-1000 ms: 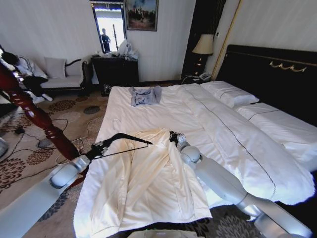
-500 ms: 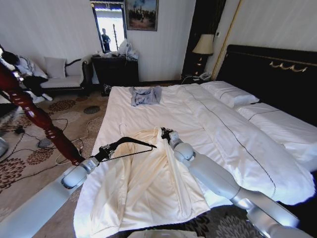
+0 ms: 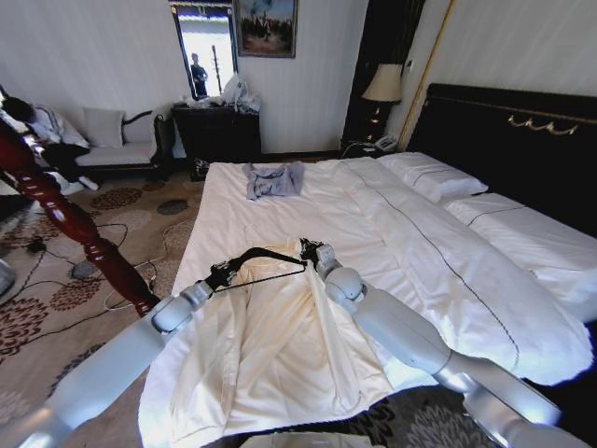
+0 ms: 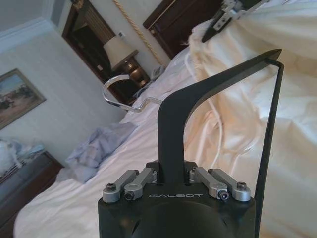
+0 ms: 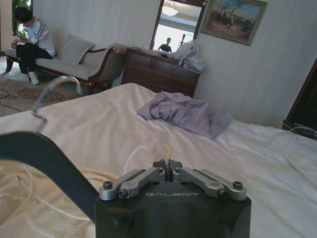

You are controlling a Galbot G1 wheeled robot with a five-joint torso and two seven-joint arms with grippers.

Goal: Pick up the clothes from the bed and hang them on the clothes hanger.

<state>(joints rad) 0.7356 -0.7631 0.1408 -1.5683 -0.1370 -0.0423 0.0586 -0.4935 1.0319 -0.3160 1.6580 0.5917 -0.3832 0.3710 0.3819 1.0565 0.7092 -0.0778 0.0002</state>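
The clothes hanger (image 3: 261,264) is being clamped by the left gripper (image 3: 221,274), long axis pointing at the clothes (image 3: 280,359) collar on the bed (image 3: 410,243), apparently being pinched by the right gripper (image 3: 311,250).

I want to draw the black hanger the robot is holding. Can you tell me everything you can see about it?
The clothes hanger is thin, black and triangle-shaped, with a small silvery wire hook on top. It looks like hard plastic: wide curved shoulders and a skinny bottom bar. The left pincer is shut on one shoulder and holds it over the collar end of the clothes, which lie spread on the bed. The right pincer pinches the cream fabric right beside the hanger's other tip.
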